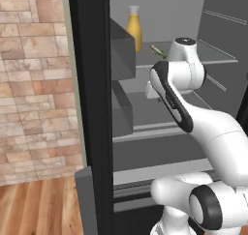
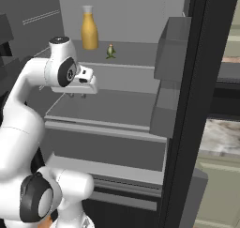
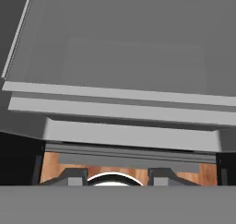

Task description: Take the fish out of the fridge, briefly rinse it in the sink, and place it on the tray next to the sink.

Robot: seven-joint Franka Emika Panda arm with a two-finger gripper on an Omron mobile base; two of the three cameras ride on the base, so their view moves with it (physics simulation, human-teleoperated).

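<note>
- Brick wall [image 1: 29, 84] far left in the left base view, with wood floor [image 1: 38, 205] under it.
- Next, black door [image 1: 92, 108] of the fridge [image 2: 122, 16], swung open, with grey door bins [image 1: 123, 55] on its inside.
- Inside, on the upper grey shelf [image 2: 136, 53], tall yellow bottle [image 1: 134, 28] with a white neck, standing up straight near the back.
- Just right of the bottle, small green and yellow fish [image 1: 158, 50] lying on the same shelf, near the bottle but not touching it.
- Right of that, white arm [image 1: 193, 113] reaching into the fridge, its hand held over the lower shelf [image 2: 103, 107], below the fish's shelf.
- Fingers [image 2: 77, 95] small and dark under the hand, pointing down, holding nothing; in the hand view, tips [image 3: 69, 178] set apart with a gap between them.
- Fish well apart from the fingers, up and farther back.
- Hand view: grey shelf edges stacked below, wood floor at the very bottom.
</note>
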